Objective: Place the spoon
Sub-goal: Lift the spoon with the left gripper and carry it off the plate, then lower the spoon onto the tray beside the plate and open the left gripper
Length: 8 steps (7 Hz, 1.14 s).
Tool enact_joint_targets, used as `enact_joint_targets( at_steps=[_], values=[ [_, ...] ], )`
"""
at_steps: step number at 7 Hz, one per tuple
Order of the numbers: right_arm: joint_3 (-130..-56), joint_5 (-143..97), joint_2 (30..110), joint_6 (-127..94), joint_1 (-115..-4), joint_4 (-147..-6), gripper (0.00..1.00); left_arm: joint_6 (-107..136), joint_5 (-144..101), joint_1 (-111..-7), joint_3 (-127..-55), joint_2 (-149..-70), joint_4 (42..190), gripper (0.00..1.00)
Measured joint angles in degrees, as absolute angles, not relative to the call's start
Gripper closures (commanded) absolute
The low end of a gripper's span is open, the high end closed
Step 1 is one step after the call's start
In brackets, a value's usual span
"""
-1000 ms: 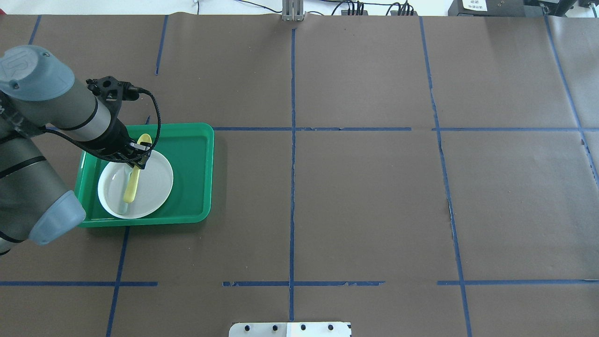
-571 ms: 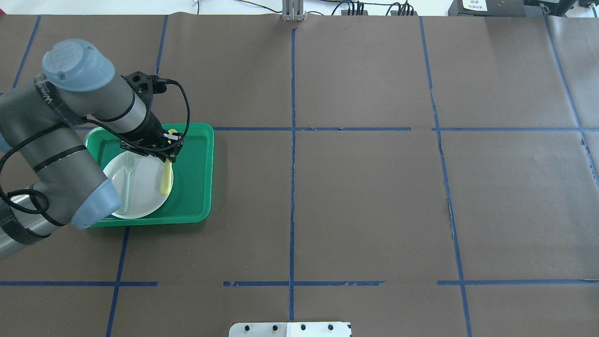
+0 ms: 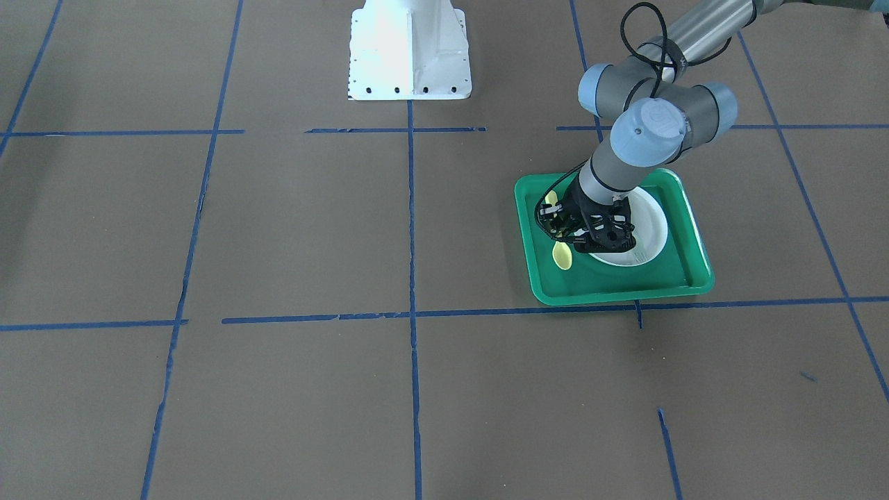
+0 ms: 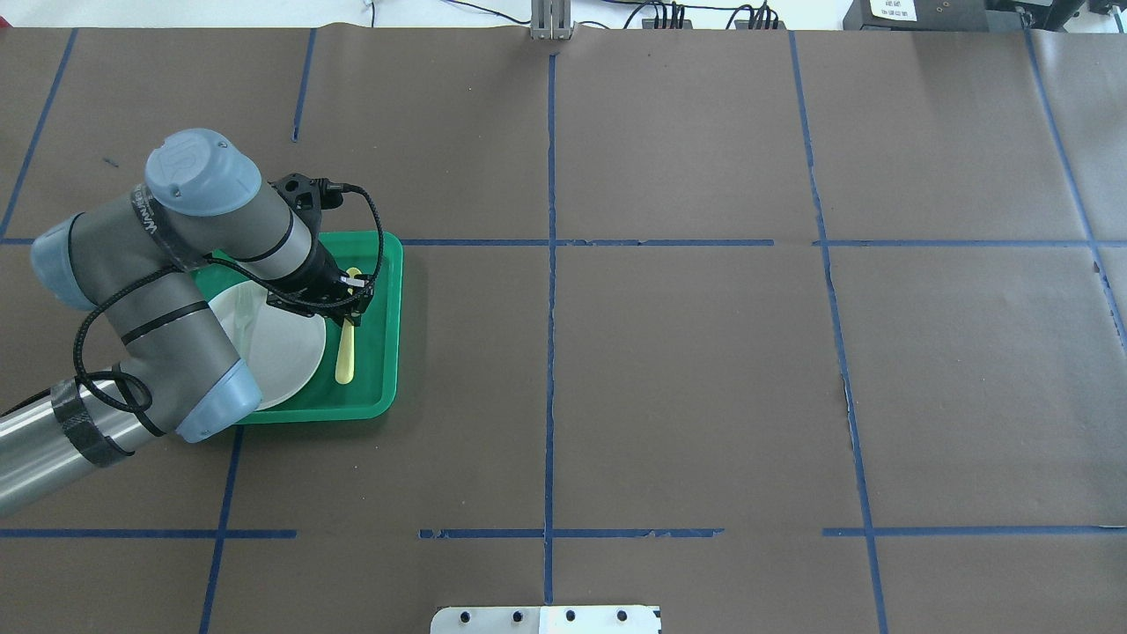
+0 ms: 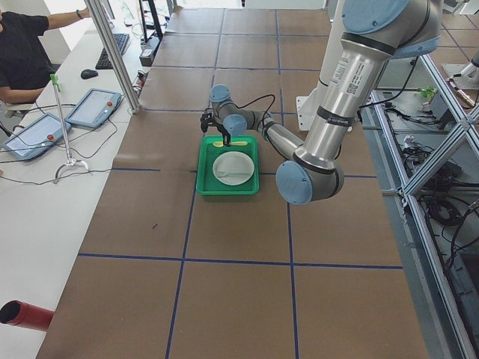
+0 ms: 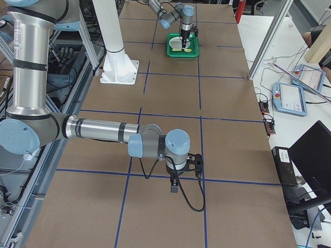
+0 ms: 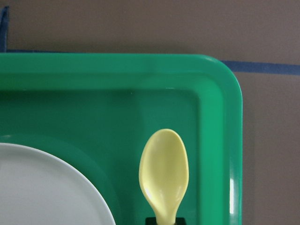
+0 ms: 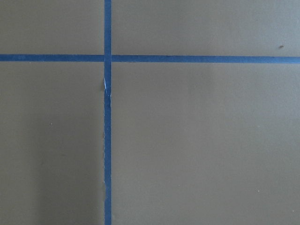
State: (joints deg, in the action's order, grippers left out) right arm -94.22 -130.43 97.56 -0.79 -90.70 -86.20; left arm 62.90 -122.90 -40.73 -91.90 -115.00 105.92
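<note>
My left gripper [image 4: 350,302] is shut on the neck of the small yellow spoon [image 4: 345,354]. It holds the spoon level and low over the right strip of the green tray [image 4: 388,352], beside the white plate [image 4: 286,352] and off it. I cannot tell whether the spoon touches the tray floor. The front view shows the spoon's bowl [image 3: 561,256] sticking out past the gripper [image 3: 560,226]. The left wrist view shows the bowl [image 7: 164,171] near the tray's corner [image 7: 220,79]. My right gripper [image 6: 175,182] hangs over bare table far away; I cannot tell if it is open or shut.
A pale grey-green fork [image 3: 640,255] lies on the plate, mostly hidden under my left arm. The tray stands at the table's left side. Brown paper with blue tape lines [image 4: 550,352] covers the table. The robot's white base [image 3: 408,48] stands at the near edge.
My left gripper has carried the spoon to the right, from over the plate to over the tray's strip beside the plate. The fork stays on the plate.
</note>
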Motion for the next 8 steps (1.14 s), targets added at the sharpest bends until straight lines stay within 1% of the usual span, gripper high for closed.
enact_joint_targets(
  at_steps=[1,2,3,4,5,6,8],
  values=[
    [-94.22,-130.43,97.56,-0.79,-90.70,-86.21,0.00,62.79,-122.88,-40.53,-91.63,-115.01,106.09,0.46],
    [-94.22,-130.43,97.56,-0.79,-90.70,-86.22,0.00,62.65,-122.85,-40.47,-91.54,-114.97,106.14,0.34],
    [-94.22,-130.43,97.56,-0.79,-90.70,-86.22,0.00,62.53,-122.81,-40.45,-91.53,-114.92,106.16,0.27],
    [-94.22,-130.43,97.56,-0.79,-90.70,-86.22,0.00,62.45,-122.80,-40.43,-91.72,-114.86,106.13,0.27],
    [-94.22,-130.43,97.56,-0.77,-90.70,-86.22,0.00,62.42,-122.81,-40.52,-92.67,-114.77,105.90,0.22],
    [-94.22,-130.43,97.56,-0.75,-90.70,-86.21,0.00,62.35,-122.86,-41.12,-94.40,-114.60,105.37,0.00],
    [-94.22,-130.43,97.56,-0.77,-90.70,-86.20,0.00,61.37,-122.96,-44.66,-99.56,-114.07,101.88,0.00]
  ],
)
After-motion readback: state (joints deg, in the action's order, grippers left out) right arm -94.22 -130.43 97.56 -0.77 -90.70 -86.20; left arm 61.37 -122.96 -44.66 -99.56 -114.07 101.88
